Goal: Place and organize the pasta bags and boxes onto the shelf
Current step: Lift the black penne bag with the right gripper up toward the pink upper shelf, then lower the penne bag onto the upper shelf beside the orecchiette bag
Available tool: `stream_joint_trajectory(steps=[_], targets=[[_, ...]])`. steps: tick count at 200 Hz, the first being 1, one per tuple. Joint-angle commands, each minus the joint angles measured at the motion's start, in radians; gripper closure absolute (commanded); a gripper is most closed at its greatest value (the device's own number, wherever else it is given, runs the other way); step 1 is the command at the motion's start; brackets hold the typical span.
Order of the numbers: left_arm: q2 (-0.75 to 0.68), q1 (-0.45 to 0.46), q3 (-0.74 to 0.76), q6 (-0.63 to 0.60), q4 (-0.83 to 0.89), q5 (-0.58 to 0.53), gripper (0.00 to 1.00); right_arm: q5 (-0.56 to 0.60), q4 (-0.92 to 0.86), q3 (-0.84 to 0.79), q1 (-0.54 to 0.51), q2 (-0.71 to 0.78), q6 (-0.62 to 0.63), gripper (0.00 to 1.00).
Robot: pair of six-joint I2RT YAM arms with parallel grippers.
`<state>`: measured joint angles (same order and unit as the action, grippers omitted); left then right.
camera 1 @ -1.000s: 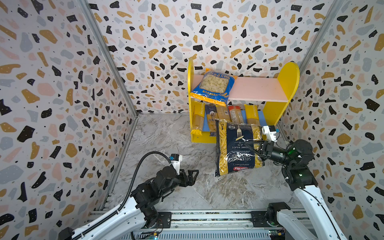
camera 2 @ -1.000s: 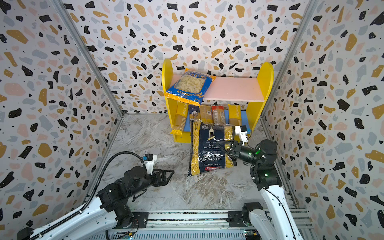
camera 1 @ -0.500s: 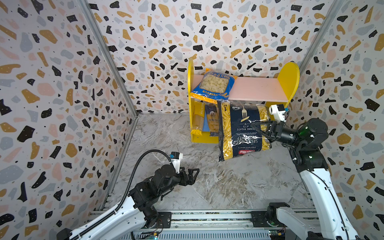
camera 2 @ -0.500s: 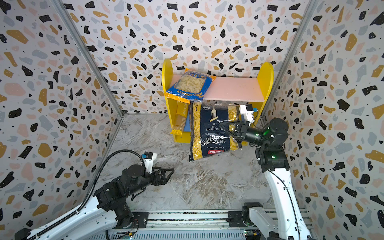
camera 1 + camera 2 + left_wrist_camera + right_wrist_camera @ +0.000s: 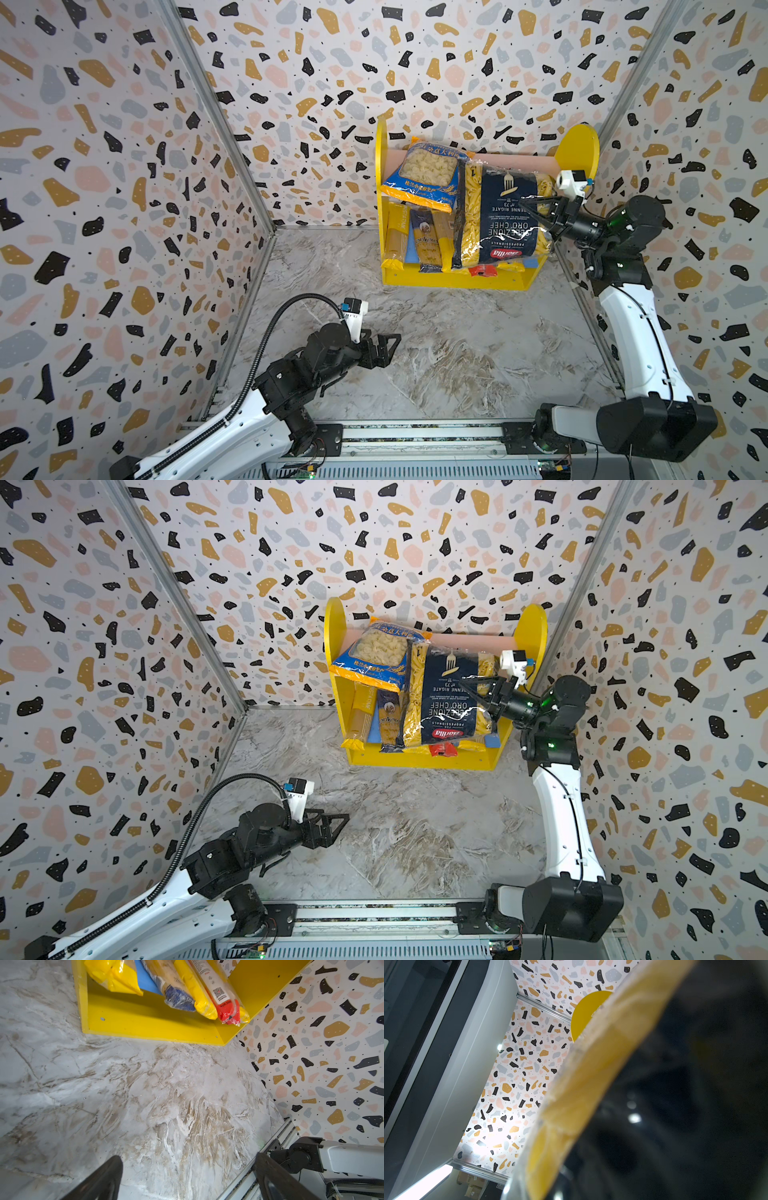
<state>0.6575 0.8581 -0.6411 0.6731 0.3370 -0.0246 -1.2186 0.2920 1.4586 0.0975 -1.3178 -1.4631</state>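
Top view: shelf (image 5: pixel 577 143), dark bag (image 5: pixel 505 232) aloft before it

We should lift it over the pink board (image 5: pixel 536 161) edge, laying it beside the blue bag (image 5: pixel 424 174). Our right pincer (image 5: pixel 530 210) clamps it; our left pincer (image 5: pixel 388 349) gapes empty.

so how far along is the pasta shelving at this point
Done: the orecchiette bag lies on the pink upper board, and the spaghetti packs sit on the blue lower board. In hand: the right gripper is shut on the Barilla bag, holding it in front of the shelf. Left to do: setting that bag on the upper board's free side. The left gripper hangs open.
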Motion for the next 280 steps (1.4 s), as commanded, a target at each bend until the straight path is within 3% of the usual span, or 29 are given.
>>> stream_joint_trajectory(steps=[1,109,166,219,240,262,280], targets=[[0.011,-0.008,-0.056,-0.048,-0.007,-0.002,0.01,0.043,0.222,0.206,0.009,0.012,-0.003,1.0],[0.117,-0.008,-0.103,-0.11,-0.049,0.025,0.0,0.097,0.048,0.987,0.048,-0.548,-0.018,1.0],[0.128,-0.007,-0.091,-0.125,-0.055,0.03,0.01,0.111,-0.051,0.919,0.063,-0.537,0.116,1.0],[0.131,-0.007,-0.091,-0.132,-0.056,0.025,0.01,0.106,-0.094,0.865,0.076,-0.539,0.153,1.0],[0.131,-0.008,-0.085,-0.127,-0.061,0.028,0.01,0.116,-0.113,0.789,0.076,-0.495,0.189,0.91],[0.13,-0.008,-0.079,-0.121,-0.066,0.034,0.0,0.127,-0.219,0.777,0.076,-0.469,0.263,0.69],[0.127,-0.008,-0.075,-0.119,-0.07,0.035,0.01,0.159,-0.334,0.778,0.076,-0.445,0.35,0.58]])
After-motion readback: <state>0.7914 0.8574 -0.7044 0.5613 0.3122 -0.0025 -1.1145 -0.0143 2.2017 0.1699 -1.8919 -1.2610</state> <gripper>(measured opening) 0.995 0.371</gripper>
